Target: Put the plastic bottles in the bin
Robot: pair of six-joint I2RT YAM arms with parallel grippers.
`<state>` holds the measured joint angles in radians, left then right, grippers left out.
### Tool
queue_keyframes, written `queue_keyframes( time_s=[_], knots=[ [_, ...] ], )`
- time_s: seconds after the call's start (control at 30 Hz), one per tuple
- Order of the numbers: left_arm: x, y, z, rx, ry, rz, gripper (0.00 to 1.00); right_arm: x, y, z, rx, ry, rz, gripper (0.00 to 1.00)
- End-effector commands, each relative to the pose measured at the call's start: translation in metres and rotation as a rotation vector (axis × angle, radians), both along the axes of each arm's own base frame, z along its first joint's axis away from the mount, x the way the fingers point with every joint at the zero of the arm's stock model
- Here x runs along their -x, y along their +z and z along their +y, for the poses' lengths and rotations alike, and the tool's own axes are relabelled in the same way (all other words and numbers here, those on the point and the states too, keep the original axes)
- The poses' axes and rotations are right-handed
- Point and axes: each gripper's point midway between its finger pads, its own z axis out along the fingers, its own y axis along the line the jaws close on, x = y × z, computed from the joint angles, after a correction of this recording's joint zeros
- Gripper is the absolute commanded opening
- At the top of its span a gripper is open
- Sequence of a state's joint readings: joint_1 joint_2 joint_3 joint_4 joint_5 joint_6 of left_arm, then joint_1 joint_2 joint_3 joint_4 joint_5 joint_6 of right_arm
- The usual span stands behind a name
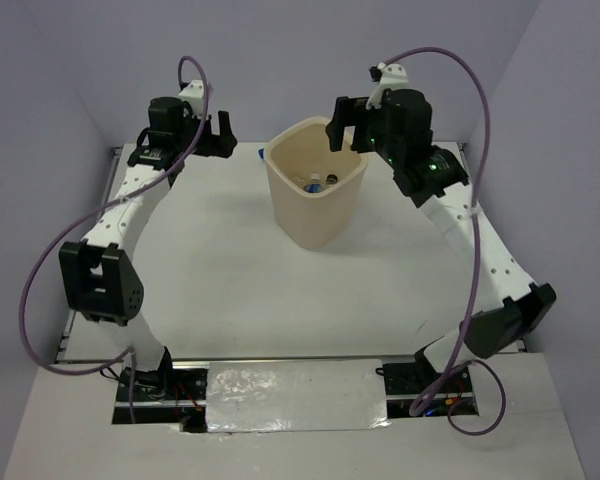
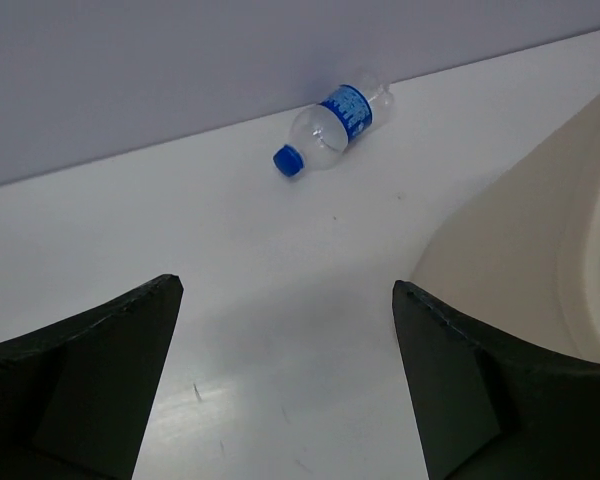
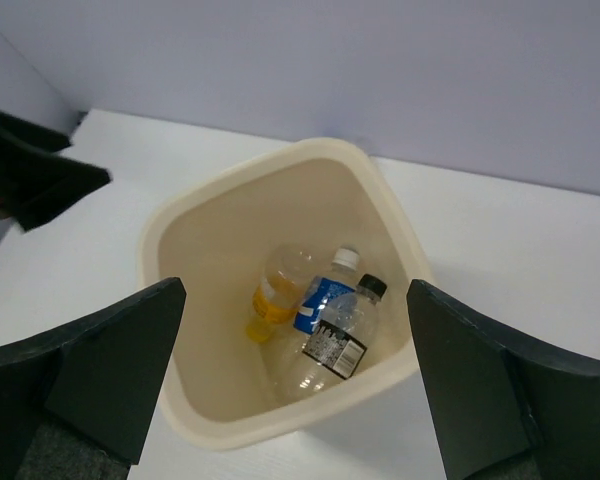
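The cream bin (image 1: 315, 215) stands at the back middle of the table. Inside the bin (image 3: 195, 250) lie three clear plastic bottles: an orange-labelled one with a yellow cap (image 3: 276, 290), a blue-labelled one with a white cap (image 3: 323, 298) and a dark-labelled one with a black cap (image 3: 338, 345). My right gripper (image 3: 296, 300) hangs open above the bin's mouth with nothing between its jaws. Another blue-labelled bottle with a blue cap (image 2: 330, 130) lies on its side by the back wall. My left gripper (image 2: 288, 330) is open and empty, short of that bottle, left of the bin (image 2: 540, 250).
The grey back wall (image 2: 180, 70) runs just behind the lying bottle. Side walls close in the table (image 1: 210, 270) on the left and right. The left gripper's dark fingers (image 3: 35, 175) show at the left edge of the right wrist view.
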<state>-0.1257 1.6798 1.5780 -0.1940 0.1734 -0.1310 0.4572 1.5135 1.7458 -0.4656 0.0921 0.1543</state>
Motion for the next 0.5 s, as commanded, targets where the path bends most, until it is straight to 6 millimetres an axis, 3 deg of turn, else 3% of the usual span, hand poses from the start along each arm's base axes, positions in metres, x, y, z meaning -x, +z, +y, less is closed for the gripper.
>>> queue_keyframes(
  time_s=[0.0, 0.03, 0.07, 0.1, 0.17, 0.23, 0.27, 0.3, 0.47],
  knots=[
    [-0.039, -0.006, -0.008, -0.033, -0.128, -0.036, 0.99, 0.023, 0.039, -0.022, -0.013, -0.022, -0.114, 1.0],
    [-0.053, 0.009, -0.009, -0.049, -0.149, -0.083, 0.99, 0.025, 0.042, -0.027, -0.013, -0.034, -0.129, 1.0],
    [-0.069, -0.026, -0.011, -0.081, -0.185, -0.031, 0.99, 0.028, 0.042, -0.035, -0.012, -0.06, -0.135, 1.0],
    [-0.078, -0.008, -0.022, -0.077, -0.252, -0.088, 0.99, 0.031, 0.044, -0.037, -0.012, -0.063, -0.143, 1.0],
    [-0.106, -0.022, -0.028, -0.106, -0.305, -0.103, 0.99, 0.034, 0.043, -0.048, -0.004, -0.098, -0.148, 1.0],
    [-0.118, -0.033, -0.035, -0.127, -0.365, -0.116, 0.99, 0.037, 0.043, -0.055, -0.005, -0.12, -0.149, 1.0],
    [-0.131, -0.054, -0.036, -0.131, -0.368, -0.105, 0.99, 0.037, 0.038, -0.058, 0.0, -0.132, -0.141, 1.0],
    [-0.138, -0.051, -0.037, -0.134, -0.363, -0.133, 0.99, 0.042, 0.041, -0.062, -0.008, -0.136, -0.149, 1.0],
    [-0.165, -0.076, -0.043, -0.082, -0.348, -0.241, 0.99, 0.05, 0.031, -0.071, -0.013, -0.162, -0.143, 1.0]
  ],
)
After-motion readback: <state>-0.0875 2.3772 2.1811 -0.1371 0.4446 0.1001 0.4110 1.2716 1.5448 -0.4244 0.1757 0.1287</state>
